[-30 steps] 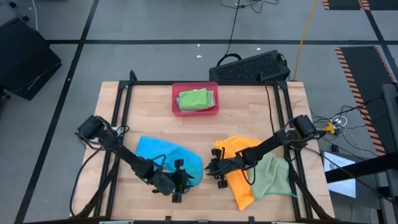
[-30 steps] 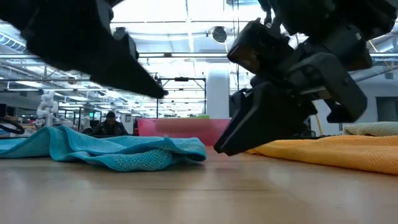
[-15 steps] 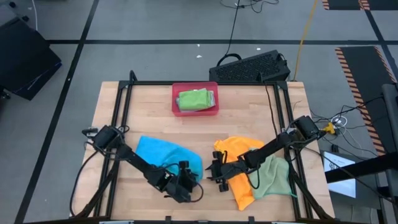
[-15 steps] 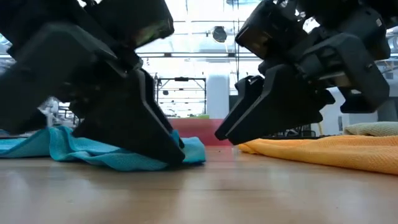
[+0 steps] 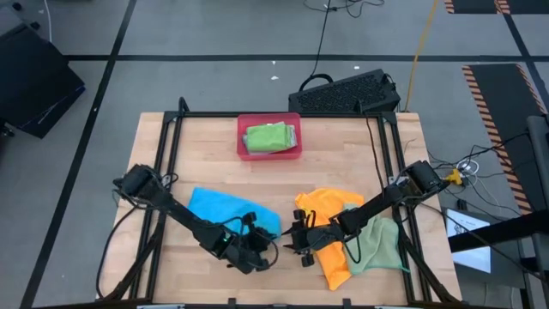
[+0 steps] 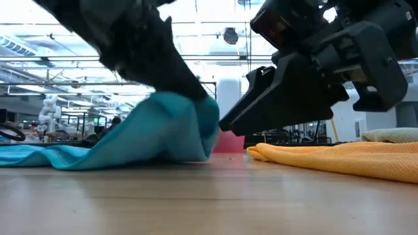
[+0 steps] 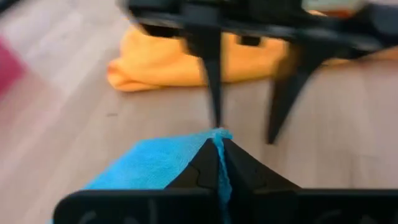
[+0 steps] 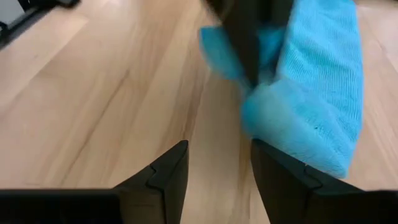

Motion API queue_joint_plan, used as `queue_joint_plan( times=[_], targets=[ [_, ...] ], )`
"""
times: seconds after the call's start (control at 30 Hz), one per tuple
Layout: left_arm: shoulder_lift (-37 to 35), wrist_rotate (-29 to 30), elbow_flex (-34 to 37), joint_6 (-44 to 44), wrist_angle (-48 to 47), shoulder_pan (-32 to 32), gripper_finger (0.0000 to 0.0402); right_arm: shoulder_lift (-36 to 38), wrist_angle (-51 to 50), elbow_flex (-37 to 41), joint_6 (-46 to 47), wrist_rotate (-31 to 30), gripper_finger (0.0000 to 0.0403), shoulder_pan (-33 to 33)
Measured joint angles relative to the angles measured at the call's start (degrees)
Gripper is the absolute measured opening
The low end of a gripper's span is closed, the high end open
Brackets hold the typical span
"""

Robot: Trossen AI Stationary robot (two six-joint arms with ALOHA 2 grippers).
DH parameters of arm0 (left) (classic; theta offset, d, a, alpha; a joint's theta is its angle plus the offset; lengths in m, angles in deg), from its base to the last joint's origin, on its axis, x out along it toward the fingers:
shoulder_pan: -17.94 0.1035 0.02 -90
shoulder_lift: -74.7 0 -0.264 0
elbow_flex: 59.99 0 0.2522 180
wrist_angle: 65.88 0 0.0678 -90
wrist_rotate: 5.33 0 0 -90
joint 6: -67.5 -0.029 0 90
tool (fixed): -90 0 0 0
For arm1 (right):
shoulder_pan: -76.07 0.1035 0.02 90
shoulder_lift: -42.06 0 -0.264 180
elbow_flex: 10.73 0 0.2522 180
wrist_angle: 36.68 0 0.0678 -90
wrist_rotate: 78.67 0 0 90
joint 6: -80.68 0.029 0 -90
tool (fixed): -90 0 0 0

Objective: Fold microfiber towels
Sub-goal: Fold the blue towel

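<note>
A: Start with the high view. Where is your left gripper (image 5: 255,243)?

B: At the near corner of the blue towel (image 5: 230,215), front-centre on the table (image 5: 343,150). From above you can't make out the fingertips; dark arm hides them. The right gripper (image 5: 294,238) sits just beside it, at the edge of the orange towel (image 5: 330,225), which overlaps a pale green towel (image 5: 377,245). Another green towel (image 5: 269,136) lies in the pink tray (image 5: 244,150).

A: And the low view?

B: You see the blue towel's corner raised into a peak under the left arm. The right gripper's tips are in plain sight beside the cloth.

A: Left wrist?

B: Your fingers (image 7: 205,168) are pinched together on the blue towel's edge. The other gripper ahead is blurred.

A: Right wrist?

B: Your jaws stand apart, nothing between them, over bare wood, the blue towel just ahead.
</note>
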Motion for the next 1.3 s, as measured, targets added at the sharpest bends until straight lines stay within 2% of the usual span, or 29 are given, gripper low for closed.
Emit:
queue_joint_plan(
  times=[0.17,0.3,0.43,0.6,0.8,0.93,1.03,1.1,1.3],
  targets=[
    [-5.60,5.51,-0.05,6.99,-10.05,0.17,0.0021,0.00,1.47,0.02,-0.01,-0.26,0.0155,-0.27],
    [-7.21,6.52,0.04,10.84,-14.97,0.28,0.0023,-0.67,1.98,0.08,0.56,-1.50,0.0143,-1.01],
    [-7.82,6.52,-0.03,11.19,-14.56,0.28,0.0007,-1.20,6.26,0.08,-1.97,-3.21,0.0138,-1.78],
    [-7.73,6.72,0.04,13.71,-14.54,0.55,0.0026,-1.16,9.96,0.04,-7.17,-3.26,0.0143,-3.50],
    [-7.70,6.83,0.04,13.57,-13.52,0.52,0.0009,-1.18,10.08,0.04,-9.15,-9.08,0.0161,-5.53],
    [-7.70,6.83,0.04,13.37,-13.29,0.56,0.0016,-1.18,12.15,0.04,-12.09,-7.08,0.0173,-6.35],
    [-7.70,6.81,0.04,13.57,-13.04,0.55,0.0032,-1.18,12.68,0.04,-14.87,-1.44,0.0169,-7.26],
    [-7.68,6.83,0.04,13.11,-11.83,0.57,0.0036,-1.18,12.65,0.04,-15.36,1.55,0.0158,-7.80],
    [-7.68,6.80,0.04,10.95,-8.24,0.63,0.0039,-1.18,12.64,0.04,-16.43,1.79,0.0097,-9.64]
  ],
)
